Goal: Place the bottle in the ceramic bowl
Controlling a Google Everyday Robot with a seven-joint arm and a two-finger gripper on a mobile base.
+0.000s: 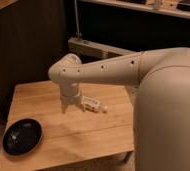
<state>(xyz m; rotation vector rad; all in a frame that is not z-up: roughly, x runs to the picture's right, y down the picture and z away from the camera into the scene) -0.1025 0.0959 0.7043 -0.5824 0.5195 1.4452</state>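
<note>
The bottle [94, 104] is small and white with a printed label. It lies on its side on the wooden table [78, 135], its narrow cap pointing right. The gripper [71, 107] hangs down from the white arm [103, 70], right at the bottle's left end, well above the tabletop. Whether it touches the bottle is unclear. The ceramic bowl [22, 136] is round, glossy black and holds nothing. It sits at the table's front left corner, well to the lower left of the gripper.
The arm's large white shoulder [168, 115] covers the table's right side. A grey metal frame with a post [88, 46] stands behind the table. Dark walls lie behind and to the left. The table's front edge runs along the bottom.
</note>
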